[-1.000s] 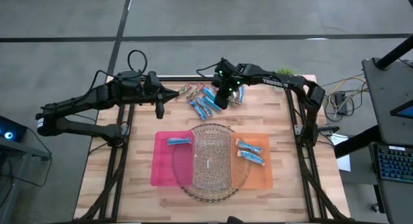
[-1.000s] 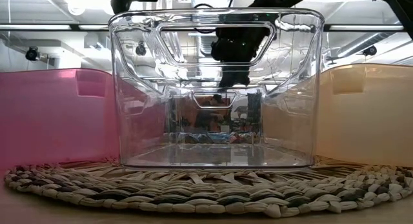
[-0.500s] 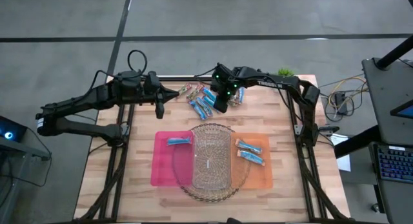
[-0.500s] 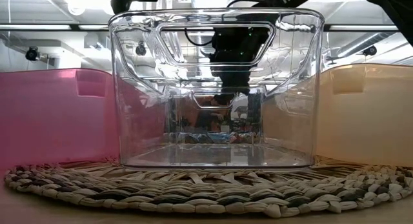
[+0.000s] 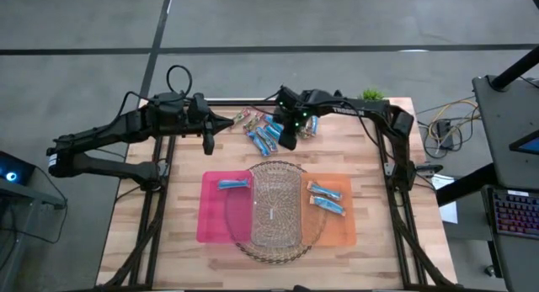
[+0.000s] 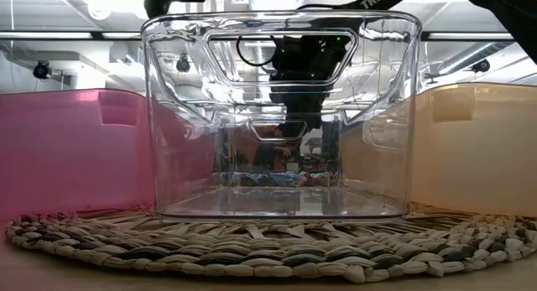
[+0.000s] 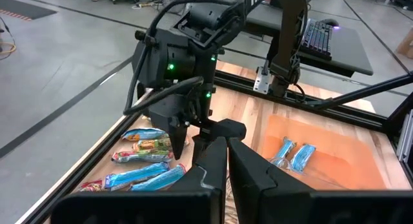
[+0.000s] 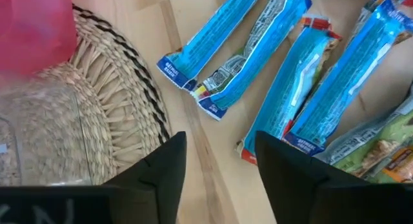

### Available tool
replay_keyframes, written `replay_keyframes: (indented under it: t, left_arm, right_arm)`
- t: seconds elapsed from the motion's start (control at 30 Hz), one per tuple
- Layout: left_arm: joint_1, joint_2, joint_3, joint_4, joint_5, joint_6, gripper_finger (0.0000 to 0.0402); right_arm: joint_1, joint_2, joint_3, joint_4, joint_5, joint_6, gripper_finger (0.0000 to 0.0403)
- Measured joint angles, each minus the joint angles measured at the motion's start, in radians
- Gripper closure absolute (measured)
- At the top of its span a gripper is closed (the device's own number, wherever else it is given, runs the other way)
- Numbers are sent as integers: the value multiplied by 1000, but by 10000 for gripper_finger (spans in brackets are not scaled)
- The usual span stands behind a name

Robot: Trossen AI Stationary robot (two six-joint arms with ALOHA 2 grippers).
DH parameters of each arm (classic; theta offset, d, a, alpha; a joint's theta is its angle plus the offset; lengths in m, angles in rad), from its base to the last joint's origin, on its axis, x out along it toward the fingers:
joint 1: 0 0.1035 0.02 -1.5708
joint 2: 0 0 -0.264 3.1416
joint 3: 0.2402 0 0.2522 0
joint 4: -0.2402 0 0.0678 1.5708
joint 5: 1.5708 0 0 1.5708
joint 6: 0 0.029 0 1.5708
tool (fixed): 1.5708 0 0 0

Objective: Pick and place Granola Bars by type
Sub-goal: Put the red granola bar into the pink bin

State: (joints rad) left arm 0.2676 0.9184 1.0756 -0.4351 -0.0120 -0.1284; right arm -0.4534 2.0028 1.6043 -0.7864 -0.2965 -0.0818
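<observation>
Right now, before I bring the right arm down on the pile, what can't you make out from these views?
- Pile of bars, high view: too small to count or sort; the right gripper hides part of it.
- Low view: clear bin and its reflections hide the pile.
- Pink bin, orange bin, low view: walls hide the contents.
- Right wrist view: blue bars cut by the edges; wrapper print unreadable.
- Left gripper: waits beside the pile.

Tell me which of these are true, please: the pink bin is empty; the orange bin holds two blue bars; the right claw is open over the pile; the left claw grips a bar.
1. The pink bin is empty: false, one blue bar lies in it.
2. The orange bin holds two blue bars: true.
3. The right gripper is open above the loose pile: true.
4. The left gripper grips a bar: false, it is shut on nothing.
</observation>
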Motion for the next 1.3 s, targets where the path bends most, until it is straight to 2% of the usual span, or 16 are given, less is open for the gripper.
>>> replay_keyframes:
  t: [0.57, 0.83, 1.3]
  left_arm:
    - [0, 0, 0, 0, 0, 1, 401]
    - [0, 0, 0, 0, 0, 1, 401]
    - [0, 0, 0, 0, 0, 1, 401]
  right_arm:
    - [4, 101, -2, 12, 13, 26, 234]
    - [3, 144, -2, 16, 74, 60, 234]
    - [5, 147, -1, 23, 185, 103, 235]
